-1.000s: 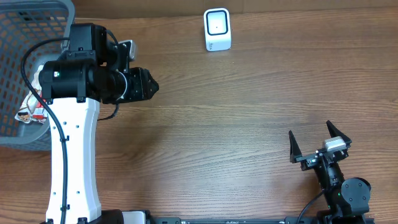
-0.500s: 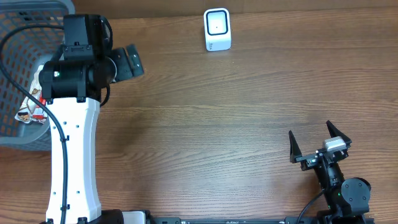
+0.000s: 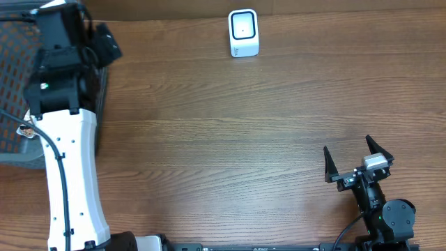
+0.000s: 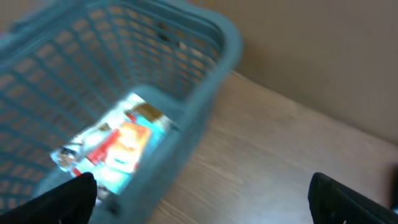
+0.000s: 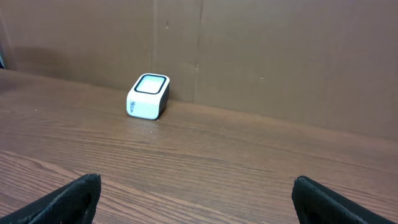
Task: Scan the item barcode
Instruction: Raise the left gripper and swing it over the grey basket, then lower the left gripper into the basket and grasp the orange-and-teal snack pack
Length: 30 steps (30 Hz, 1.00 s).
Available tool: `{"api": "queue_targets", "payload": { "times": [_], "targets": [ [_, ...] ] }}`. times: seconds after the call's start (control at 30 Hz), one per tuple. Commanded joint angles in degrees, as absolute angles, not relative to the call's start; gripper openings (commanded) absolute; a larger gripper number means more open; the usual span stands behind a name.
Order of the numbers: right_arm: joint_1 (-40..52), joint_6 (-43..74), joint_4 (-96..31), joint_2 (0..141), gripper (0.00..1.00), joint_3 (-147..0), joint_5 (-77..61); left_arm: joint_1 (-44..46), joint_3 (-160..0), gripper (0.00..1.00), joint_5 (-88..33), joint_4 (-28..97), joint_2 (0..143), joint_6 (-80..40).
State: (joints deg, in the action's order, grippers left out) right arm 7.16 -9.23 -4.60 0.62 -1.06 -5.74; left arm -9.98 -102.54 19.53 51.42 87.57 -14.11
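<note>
**Left arm over the basket, right arm parked, both sets of fingers wide**

Far left: a grey-blue mesh basket (image 3: 10, 84) sits at the left edge of the wooden surface (image 3: 244, 139), partly cut off by the frame. The item (image 4: 115, 146), a shiny packet printed in orange, red and white, lies on the basket floor close to the wall that faces the surface. The left wrist view is blurred, so its print cannot be read. In the overhead view only a corner of the packet shows beside the white left arm (image 3: 66, 174).

The left gripper (image 4: 208, 199) hangs above the basket's near rim. Its fingers (image 4: 74, 199) stand far apart, empty and touching nothing.

Centre: a broad stretch of bare wood runs from the basket to the right arm. The white scanner (image 3: 243, 33) stands alone at the far edge, against the brown backdrop.

Right: the right gripper (image 3: 348, 157) rests near the front edge. Its fingers (image 5: 74, 199) are spread wide, empty, and point across the surface toward the scanner.

Change over the last second: the left arm has swung from the wood just right of the basket to a place over it. The scanner and right arm have not moved.
</note>
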Motion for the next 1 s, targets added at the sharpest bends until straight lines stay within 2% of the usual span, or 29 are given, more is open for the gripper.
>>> {"api": "queue_targets", "payload": {
  "times": [0.0, 0.13, 0.4, 0.53, 0.97],
  "targets": [
    [7.01, -9.47, -4.38, 0.23, 1.0, -0.47, -5.67, -14.44, -104.27, 1.0, 19.25, 50.04, 87.64, -10.02],
    [7.01, -9.47, -4.38, 0.23, 1.0, -0.47, -5.67, -22.39, -104.47, 1.0, 11.99, 47.94, 87.64, -10.04],
    [7.01, -9.45, -4.38, 0.23, 1.0, -0.47, -5.67, -39.51, -104.42, 1.0, -15.73, 44.49, 90.37, -10.26],
    [7.01, -9.47, -4.4, 0.23, 1.0, -0.47, -5.67, -42.76, -104.42, 1.0, -16.58, 46.13, 95.04, -8.4],
    [7.01, -9.45, -4.38, 0.23, 1.0, -0.47, -5.67, -41.91, -104.42, 1.0, -16.58, 49.41, 108.57, 1.78]
  ]
}}
